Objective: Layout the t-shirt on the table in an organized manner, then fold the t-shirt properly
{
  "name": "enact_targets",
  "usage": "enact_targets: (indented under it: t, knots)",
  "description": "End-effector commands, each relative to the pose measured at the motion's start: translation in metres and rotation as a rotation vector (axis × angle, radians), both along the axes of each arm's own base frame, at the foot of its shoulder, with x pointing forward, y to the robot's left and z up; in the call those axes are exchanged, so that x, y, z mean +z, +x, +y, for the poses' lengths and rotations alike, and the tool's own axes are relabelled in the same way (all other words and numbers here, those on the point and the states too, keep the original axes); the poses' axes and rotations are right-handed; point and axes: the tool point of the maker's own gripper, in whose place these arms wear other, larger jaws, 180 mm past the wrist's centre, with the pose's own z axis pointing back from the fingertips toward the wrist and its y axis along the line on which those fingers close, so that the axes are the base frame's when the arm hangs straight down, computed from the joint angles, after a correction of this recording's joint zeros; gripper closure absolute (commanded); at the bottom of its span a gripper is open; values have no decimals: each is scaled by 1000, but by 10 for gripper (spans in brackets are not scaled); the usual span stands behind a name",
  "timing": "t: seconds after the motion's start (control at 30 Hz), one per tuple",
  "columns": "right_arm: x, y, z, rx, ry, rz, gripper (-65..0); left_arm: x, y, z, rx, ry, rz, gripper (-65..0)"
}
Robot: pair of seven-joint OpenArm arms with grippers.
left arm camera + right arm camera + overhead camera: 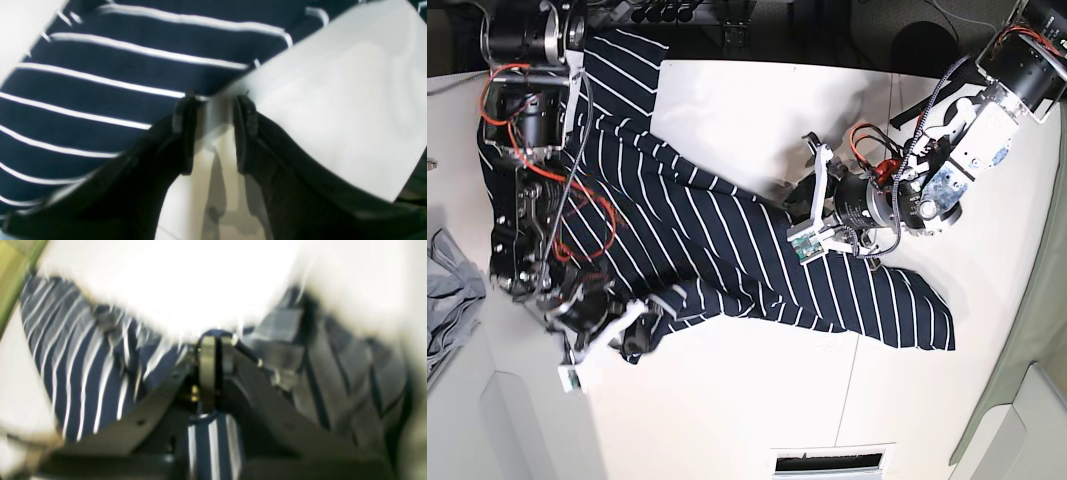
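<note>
Base view shows the white counter (747, 110) as the broadest thing, with the t-shirt (727, 250) spread unevenly across it from the far left corner down to the near right, dark navy with thin white stripes and rumpled through its middle. On the left of this view the right arm reaches down over the shirt's bunched near edge, and the right fingers (632, 325) sit pressed into that bunch. On the right of this view the left arm comes in from the far corner, its left fingers (802, 205) hanging at the shirt's upper edge.

From the right wrist, the right fingers (213, 350) are pinched together on a fold of the striped fabric; cloth bulges to both sides of them and a strip of it runs back beneath the palm. The picture is blurred, so finer detail is lost.

From the left wrist, the left fingers (211, 106) stand moderately apart with nothing between them. The shirt's edge lies just past their tips, striped cloth to one side, bare counter to the other.

A plain grey cloth (449, 300) lies beyond the right arm, off the counter's left edge.
</note>
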Motion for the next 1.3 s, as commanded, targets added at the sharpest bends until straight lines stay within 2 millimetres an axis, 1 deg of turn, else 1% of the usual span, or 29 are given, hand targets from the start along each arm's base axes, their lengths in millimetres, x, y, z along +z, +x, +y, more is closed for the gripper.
enact_targets:
  t: [0.0, 0.07, 0.13, 0.17, 0.2, 0.23, 0.27, 0.3, 0.37, 0.47, 0.53, 0.63, 0.73, 0.87, 0.9, 0.97, 1.0, 1.03, 1.1, 1.2, 1.27]
  knots:
    - [40, 27, -4, -10, -2, -108, 0, 7, 6, 4, 5, -4, -22, -215]
    - [70, 54, -8, -21, -32, -167, 0, 2, 0, 7, 7, 4, -6, -215]
    - [91, 74, -7, -23, -33, -185, 0, -2, -6, 9, 8, 9, 8, -215]
    - [95, 81, -7, -21, -32, -177, -93, -4, -9, 11, 8, 12, 14, -215]
    - [97, 87, -7, -21, -35, -169, -226, -7, -12, 11, 8, 13, 22, -215]
    - [95, 89, -7, -20, -37, -157, -342, -9, -15, 12, 8, 15, 29, -215]
    - [90, 89, -7, -18, -37, -137, -425, -11, -18, 12, 7, 15, 37, -215]
    - [84, 87, -6, -12, -42, -107, -453, -13, -21, 12, 5, 15, 44, -215]
    - [64, 75, -4, 12, -57, -11, -448, -14, -23, 12, 5, 15, 49, -215]
    - [34, 50, 3, 49, -24, 110, -447, -14, -20, 14, 1, 31, 31, -215]
    - [14, 29, 8, 71, 4, 163, -447, -13, -17, 17, -4, 53, 11, -215]
    - [-13, -7, 11, 94, 10, 210, -447, -8, -7, 25, 25, 60, -15, -215]
    - [-30, -42, 9, 92, -8, 216, -447, 8, 15, 40, 101, 30, -59, -215]
    - [-44, -85, 0, 82, -48, 221, -447, 36, 39, 57, 235, -108, -73, -220]
    - [-50, -95, -5, 77, -68, 232, -447, 41, 43, 62, 258, -124, -79, -248]
    - [-65, -113, -18, 58, -109, 274, -447, 45, 49, 71, 290, -132, -90, -329]
    - [-73, -122, -25, 47, -123, 299, -447, 43, 50, 75, 305, -130, -88, -356]
    - [-80, -130, -32, 36, -132, 317, -447, 40, 51, 81, 323, -127, -83, -362]
    - [-90, -143, -45, 16, -143, 345, -447, 28, 55, 98, 404, -99, -73, -361]
    - [-99, -157, -63, -19, -153, 376, -447, 11, 61, 125, 504, -56, -92, -361]
    - [-101, -162, -69, -39, -141, 387, -447, 3, 63, 131, 522, -53, -104, -361]
